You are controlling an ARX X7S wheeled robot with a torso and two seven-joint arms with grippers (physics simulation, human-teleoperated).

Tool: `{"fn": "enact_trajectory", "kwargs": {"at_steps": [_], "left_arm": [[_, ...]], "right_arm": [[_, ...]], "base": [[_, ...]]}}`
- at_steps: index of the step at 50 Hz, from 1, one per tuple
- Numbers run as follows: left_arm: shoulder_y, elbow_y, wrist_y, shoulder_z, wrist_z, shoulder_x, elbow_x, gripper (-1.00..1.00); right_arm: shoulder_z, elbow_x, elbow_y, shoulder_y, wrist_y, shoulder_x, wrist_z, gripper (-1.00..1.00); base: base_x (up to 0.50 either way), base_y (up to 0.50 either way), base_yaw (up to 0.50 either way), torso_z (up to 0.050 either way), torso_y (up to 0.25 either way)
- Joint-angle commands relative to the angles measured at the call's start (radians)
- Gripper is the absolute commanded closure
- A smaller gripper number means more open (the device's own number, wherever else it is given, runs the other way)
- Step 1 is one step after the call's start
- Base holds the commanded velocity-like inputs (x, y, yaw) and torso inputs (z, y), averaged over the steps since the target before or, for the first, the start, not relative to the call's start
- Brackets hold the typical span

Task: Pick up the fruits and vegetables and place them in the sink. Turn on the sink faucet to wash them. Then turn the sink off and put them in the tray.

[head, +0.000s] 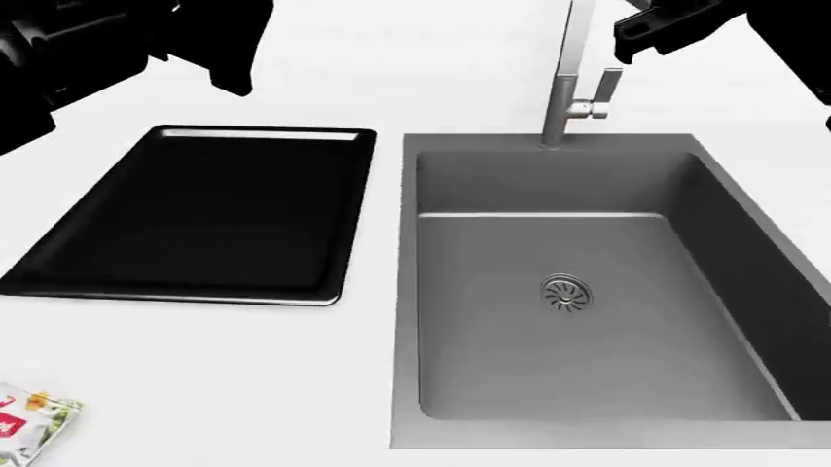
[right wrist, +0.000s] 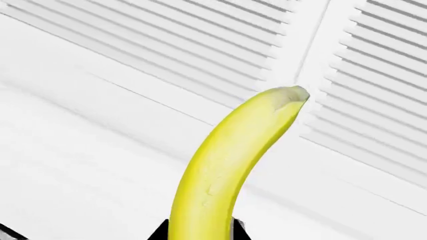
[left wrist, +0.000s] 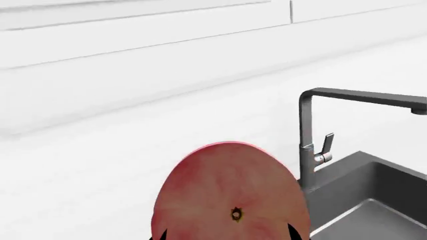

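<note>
Left gripper (left wrist: 227, 237) clamped on peach (left wrist: 230, 195), right gripper (right wrist: 200, 235) clamped on banana (right wrist: 227, 165). Both held above tabletop's far edge. Sink (head: 585, 292) empty. Carry each over basin, lower near bottom before release; avoid faucet (head: 567, 78).

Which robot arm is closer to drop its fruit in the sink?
Probably the right. Its arm shows just behind the faucet and sink, holding the banana. The left, holding the peach, is beyond the tray.

tray (head: 195, 219) left of sink (head: 585, 292), faucet (head: 571, 88) behind sink
</note>
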Motion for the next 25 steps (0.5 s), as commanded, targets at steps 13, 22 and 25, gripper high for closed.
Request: {"fn": "enact_trajectory", "kwargs": {"at_steps": [13,22,25], "left_arm": [[0.056,-0.024,0.066,0.027,0.008,0.073,0.041,1.00],[0.068,-0.031,0.078,0.037,0.012,0.093,0.053,1.00],[0.069,-0.040,0.085,0.045,0.020,0.107,0.066,1.00]], "right_arm": [[-0.026,-0.104,0.054,-0.079,-0.053,-0.132,-0.084,1.00],[-0.032,-0.117,0.124,-0.130,-0.091,-0.188,-0.112,1.00],[-0.028,-0.063,0.164,-0.145,-0.083,-0.207,-0.147,1.00]], "base": [[0.02,0.50,0.00,0.000,0.000],[0.02,0.50,0.00,0.000,0.000],[0.21,0.50,0.00,0.000,0.000]]}}
